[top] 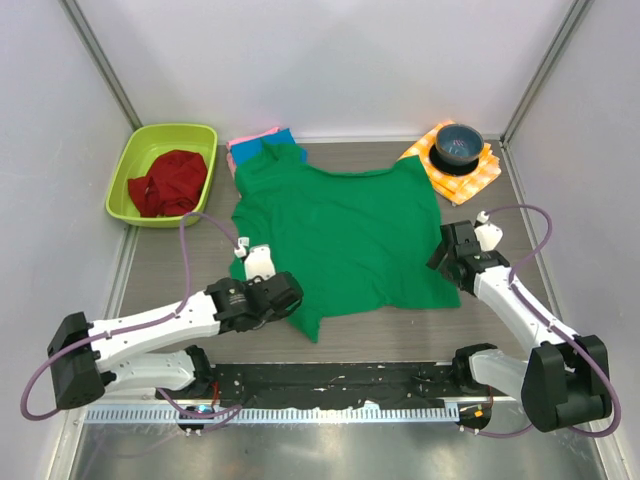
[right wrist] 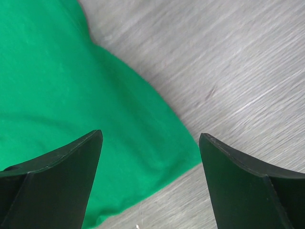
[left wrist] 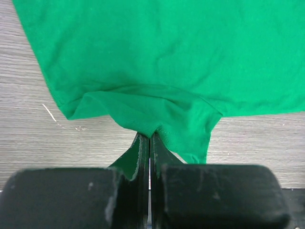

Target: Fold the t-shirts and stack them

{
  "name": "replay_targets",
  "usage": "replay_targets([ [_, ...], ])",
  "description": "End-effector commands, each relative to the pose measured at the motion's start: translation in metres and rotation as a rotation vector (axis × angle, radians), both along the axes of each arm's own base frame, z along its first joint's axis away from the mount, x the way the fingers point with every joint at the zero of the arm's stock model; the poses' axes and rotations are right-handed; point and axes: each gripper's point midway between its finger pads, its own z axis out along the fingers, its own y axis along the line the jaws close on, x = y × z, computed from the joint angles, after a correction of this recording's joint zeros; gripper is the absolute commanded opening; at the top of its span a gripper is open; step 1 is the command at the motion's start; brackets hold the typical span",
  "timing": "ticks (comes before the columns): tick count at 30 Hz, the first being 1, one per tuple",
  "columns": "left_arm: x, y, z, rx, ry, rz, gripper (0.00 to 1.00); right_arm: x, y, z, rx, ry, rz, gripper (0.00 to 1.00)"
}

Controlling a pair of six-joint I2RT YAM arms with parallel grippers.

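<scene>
Pinched shut, the left claw [left wrist: 150, 139] grips the green t-shirt [top: 345, 235] at its near-left edge, and I see cloth bunched up right at the fingertips. The right claw [right wrist: 150, 138] is spread wide over the shirt's near-right corner. On my wrist feed that corner lies between its fingers [right wrist: 62, 176], and I cannot tell whether they touch the cloth. The shirt lies flat in the middle of the table [top: 400, 330], collar at the left side. Its far sleeve overlaps the pink t-shirt [top: 245, 150] and the blue t-shirt [top: 288, 135] at far left. A lime bin [top: 140, 150] holding a red cloth [top: 168, 183] sits further left. At far right a dark bowl [top: 458, 143] rests on the checked cloth [top: 480, 180].
</scene>
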Motion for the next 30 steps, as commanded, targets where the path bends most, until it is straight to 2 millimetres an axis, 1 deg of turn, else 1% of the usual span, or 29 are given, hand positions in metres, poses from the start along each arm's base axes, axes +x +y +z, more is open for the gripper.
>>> replay_targets([
  [1,0.006,0.023,0.005,0.003,-0.025,0.051,0.0,-0.011,0.022,-0.016,0.154,0.031,-0.022,0.87],
  [3,0.006,0.025,0.008,-0.018,-0.028,0.057,0.0,-0.015,0.024,-0.018,0.174,0.035,-0.038,0.85],
  [6,0.006,0.03,0.008,-0.023,-0.022,0.067,0.0,-0.02,0.02,-0.017,0.167,0.04,-0.065,0.83],
  [8,0.006,0.031,0.009,-0.027,-0.018,0.071,0.0,-0.027,0.02,-0.017,0.164,0.063,-0.068,0.81],
  [9,0.006,0.031,0.01,-0.03,-0.017,0.073,0.0,-0.028,0.018,-0.016,0.159,0.067,-0.078,0.8],
  [10,0.006,0.032,0.011,-0.032,-0.019,0.074,0.0,-0.035,0.016,-0.016,0.15,0.088,-0.081,0.79],
  [14,0.007,0.039,0.016,-0.026,-0.026,0.092,0.0,-0.047,0.005,-0.008,0.103,0.105,-0.109,0.8],
  [15,0.008,0.041,0.017,-0.027,-0.027,0.102,0.0,-0.052,0.004,-0.009,0.096,0.119,-0.108,0.8],
  [17,0.008,0.045,0.019,-0.033,-0.033,0.113,0.0,-0.054,0.01,-0.012,0.134,0.124,-0.114,0.79],
  [22,0.01,0.06,0.022,-0.027,-0.039,0.168,0.0,-0.059,0.002,-0.017,0.093,0.165,-0.159,0.78],
  [25,0.013,0.066,0.025,-0.027,-0.047,0.19,0.0,-0.061,0.001,-0.025,0.094,0.172,-0.187,0.77],
  [26,0.013,0.067,0.026,-0.027,-0.046,0.191,0.0,-0.064,0.0,-0.031,0.09,0.181,-0.189,0.77],
  [29,0.015,0.068,0.027,-0.024,-0.039,0.196,0.0,-0.062,-0.001,-0.037,0.088,0.174,-0.198,0.77],
  [30,0.015,0.069,0.026,-0.018,-0.037,0.198,0.0,-0.059,-0.001,-0.036,0.084,0.157,-0.194,0.77],
])
